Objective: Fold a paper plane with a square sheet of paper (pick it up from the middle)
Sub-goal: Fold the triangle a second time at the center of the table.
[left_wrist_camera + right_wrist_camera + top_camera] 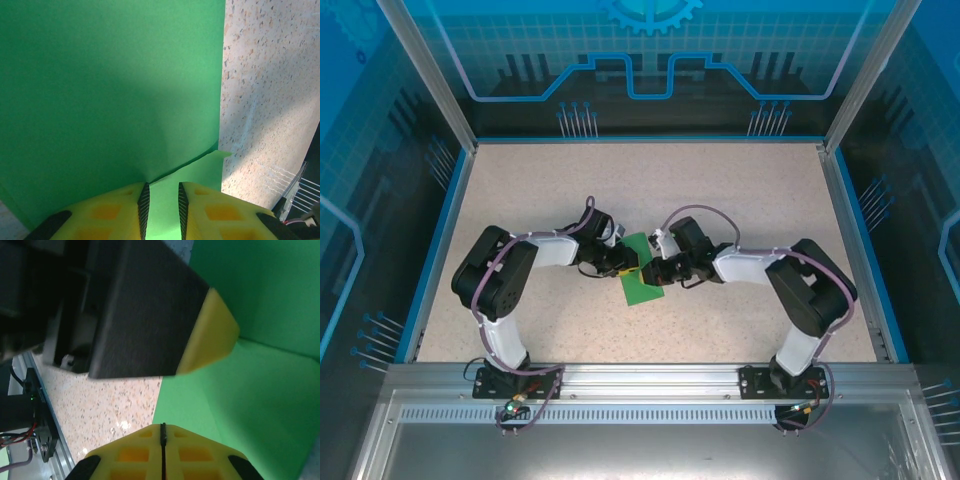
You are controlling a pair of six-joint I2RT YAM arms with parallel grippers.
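While the green paper (642,283) lies part-folded mid-table between both arms, one flap standing up from the crease, your left gripper (161,185) sits slightly parted with its tips at that crease. Your right gripper (163,426) is clenched tight at the sheet's edge, though you cannot tell whether it has caught any paper. Drag either tip and the thin sheet could skew or crumple, since nothing clearly pins it flat.

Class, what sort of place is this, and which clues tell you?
Probably a robotics lab cell: left arm and right arm bolted at the edge of a speckled table, blue panels walling it in.
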